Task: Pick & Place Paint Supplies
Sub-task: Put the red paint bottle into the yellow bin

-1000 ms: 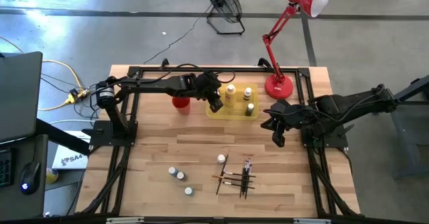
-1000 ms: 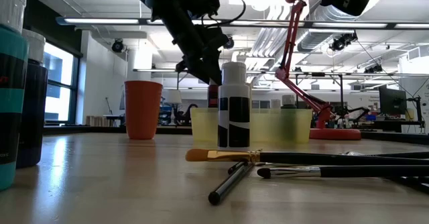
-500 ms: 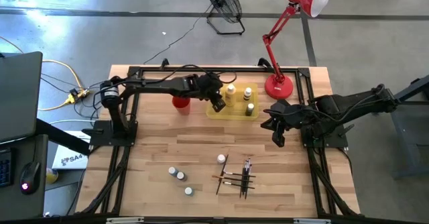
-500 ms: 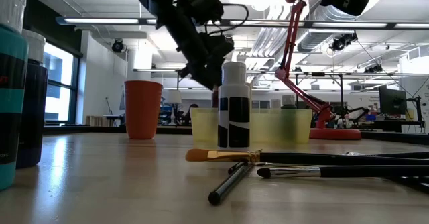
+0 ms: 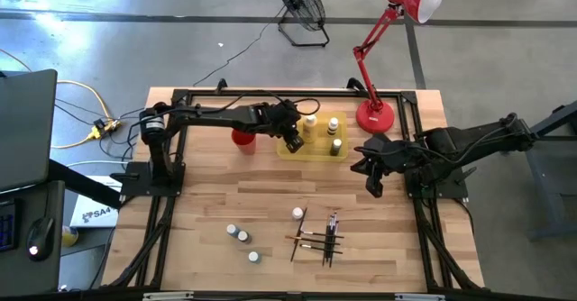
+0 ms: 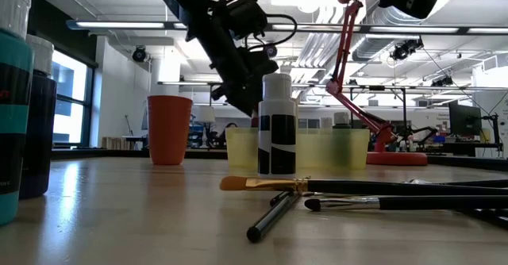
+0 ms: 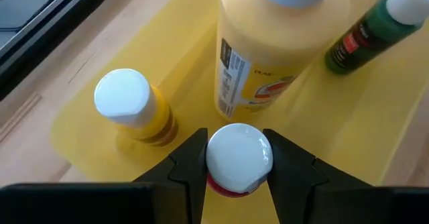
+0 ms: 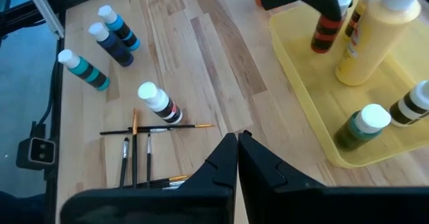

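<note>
You were mid-placement; four bottles (image 5: 239,237) and the brushes (image 5: 317,238) waited on the near table, untouched; farther back, your left gripper (image 7: 237,158) was clamped on a white-capped, red-banded bottle (image 7: 238,158) over the yellow tray (image 7: 87,120), beside four bottles already there; next, I judged, you needed to lower it and release; your right gripper (image 8: 236,143) sat shut and empty.
</note>
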Robot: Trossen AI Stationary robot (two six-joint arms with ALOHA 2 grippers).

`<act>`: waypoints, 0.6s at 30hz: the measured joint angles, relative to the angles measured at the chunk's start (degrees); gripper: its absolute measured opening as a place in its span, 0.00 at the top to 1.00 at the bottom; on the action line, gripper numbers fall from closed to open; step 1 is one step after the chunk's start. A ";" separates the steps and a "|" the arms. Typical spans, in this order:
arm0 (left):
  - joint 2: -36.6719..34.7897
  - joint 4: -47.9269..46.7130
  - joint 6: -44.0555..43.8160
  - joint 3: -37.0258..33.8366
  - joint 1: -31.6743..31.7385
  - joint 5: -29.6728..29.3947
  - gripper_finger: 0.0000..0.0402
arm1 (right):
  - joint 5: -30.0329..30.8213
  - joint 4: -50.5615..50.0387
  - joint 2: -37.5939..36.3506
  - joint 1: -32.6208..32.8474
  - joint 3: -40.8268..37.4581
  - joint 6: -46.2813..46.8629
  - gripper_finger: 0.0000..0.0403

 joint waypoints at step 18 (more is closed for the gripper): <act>2.73 2.44 -1.45 0.15 -0.02 -0.35 0.67 | 0.85 0.01 0.00 -0.01 0.00 -1.07 0.99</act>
